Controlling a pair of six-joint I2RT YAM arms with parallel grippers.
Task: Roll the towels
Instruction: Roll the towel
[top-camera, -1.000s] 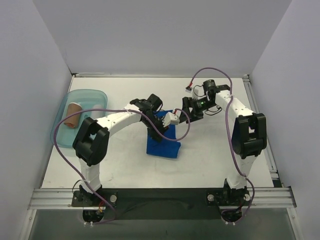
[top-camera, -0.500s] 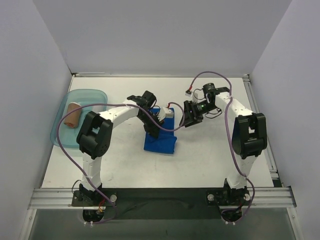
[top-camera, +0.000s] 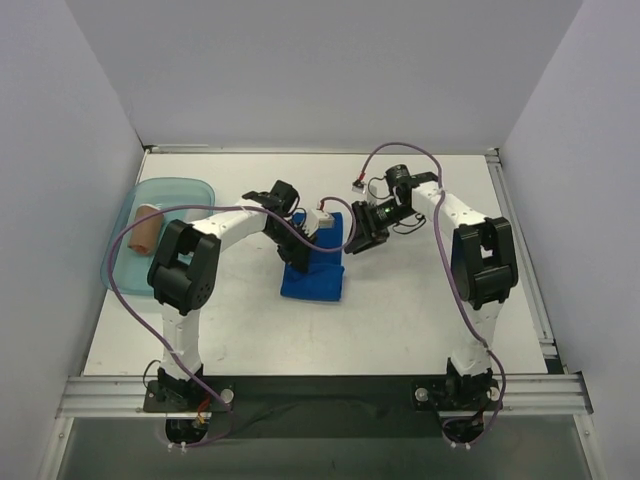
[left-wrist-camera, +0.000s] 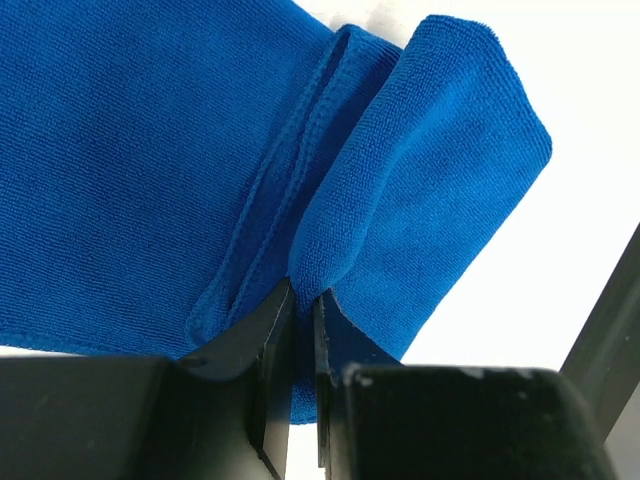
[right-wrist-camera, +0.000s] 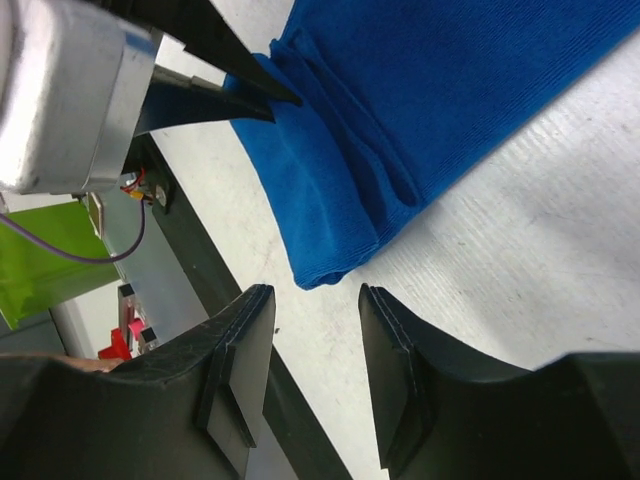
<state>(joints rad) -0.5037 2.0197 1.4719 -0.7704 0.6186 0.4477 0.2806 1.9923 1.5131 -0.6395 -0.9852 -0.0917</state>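
Note:
The bright blue towel (top-camera: 318, 278) lies partly folded on the white table between the two arms. My left gripper (top-camera: 300, 258) is shut on a raised fold of the towel (left-wrist-camera: 420, 170), pinching it between its fingertips (left-wrist-camera: 305, 300). My right gripper (top-camera: 353, 240) is open and empty, with its jaws on either side of the towel's rolled end (right-wrist-camera: 330, 240) and just short of it (right-wrist-camera: 315, 297). The left gripper's fingers (right-wrist-camera: 255, 95) show in the right wrist view, pinching the towel's edge. A tan towel (top-camera: 147, 229) lies rolled in the teal tray (top-camera: 190, 190) at the far left.
Purple cables loop over both arms near the towel (top-camera: 345, 225). White walls close in the table on the left, back and right. A metal rail (top-camera: 320, 390) runs along the near edge.
Both grippers have moved left. The left gripper has dragged the blue towel left with it, and the right gripper has closed in on the towel's right end.

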